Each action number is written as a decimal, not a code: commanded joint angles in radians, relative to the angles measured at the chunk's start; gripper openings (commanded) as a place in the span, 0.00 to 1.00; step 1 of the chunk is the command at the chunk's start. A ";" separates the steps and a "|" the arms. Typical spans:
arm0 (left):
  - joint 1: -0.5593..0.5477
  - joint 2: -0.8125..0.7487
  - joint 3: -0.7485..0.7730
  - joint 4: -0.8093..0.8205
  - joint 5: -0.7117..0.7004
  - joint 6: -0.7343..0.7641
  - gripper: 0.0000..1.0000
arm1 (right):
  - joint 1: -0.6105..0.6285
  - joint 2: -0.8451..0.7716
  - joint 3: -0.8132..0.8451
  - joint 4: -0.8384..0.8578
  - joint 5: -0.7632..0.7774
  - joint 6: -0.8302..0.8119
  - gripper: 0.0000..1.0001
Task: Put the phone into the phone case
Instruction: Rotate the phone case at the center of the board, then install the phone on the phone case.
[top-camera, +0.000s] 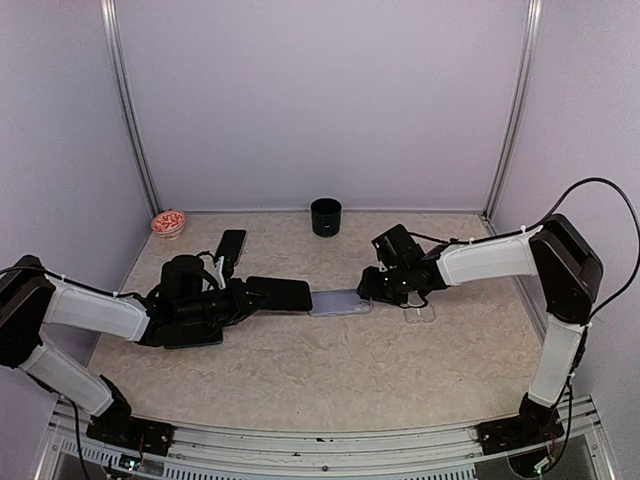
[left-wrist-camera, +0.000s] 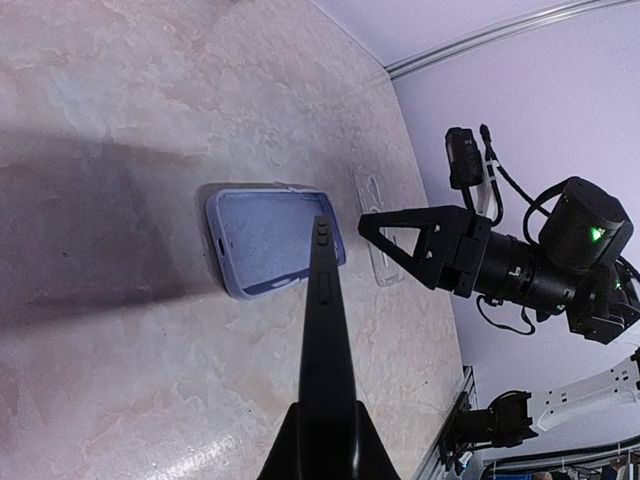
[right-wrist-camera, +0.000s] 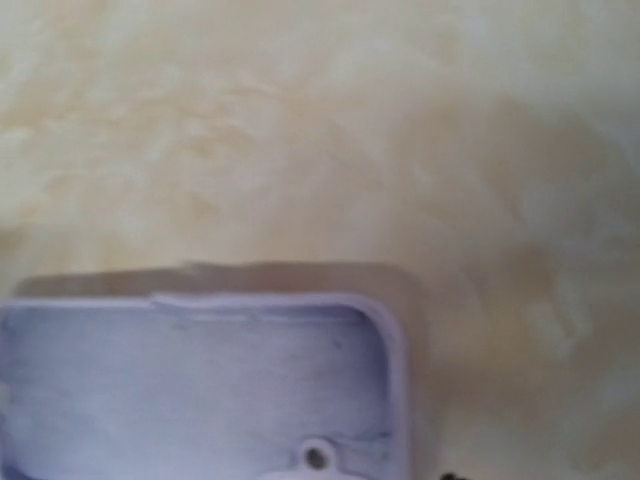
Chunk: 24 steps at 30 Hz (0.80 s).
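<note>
My left gripper (top-camera: 243, 296) is shut on the near end of a black phone (top-camera: 281, 294), which it holds level well above the table. In the left wrist view the phone (left-wrist-camera: 324, 320) shows edge-on, and its far end reaches over the near rim of the lilac phone case (left-wrist-camera: 272, 240). The case (top-camera: 340, 302) lies hollow side up between the two arms. My right gripper (top-camera: 371, 290) hovers low at the case's right end, open and holding nothing. None of its fingers show in the right wrist view, which takes in the case's corner (right-wrist-camera: 200, 385).
A second black phone (top-camera: 231, 245) lies at the back left. A clear case (top-camera: 420, 316) lies under the right arm. A black cup (top-camera: 325, 216) stands at the back wall, and a small red-and-white bowl (top-camera: 168, 222) sits in the back left corner.
</note>
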 joint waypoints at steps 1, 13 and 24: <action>-0.003 0.002 0.070 -0.006 -0.017 0.012 0.00 | 0.004 -0.047 0.013 -0.003 0.004 -0.054 0.80; -0.005 0.072 0.146 0.005 0.059 -0.021 0.00 | -0.125 -0.147 -0.093 0.175 -0.251 -0.224 1.00; -0.027 0.201 0.264 -0.035 0.096 -0.092 0.00 | -0.172 -0.158 -0.133 0.238 -0.336 -0.207 1.00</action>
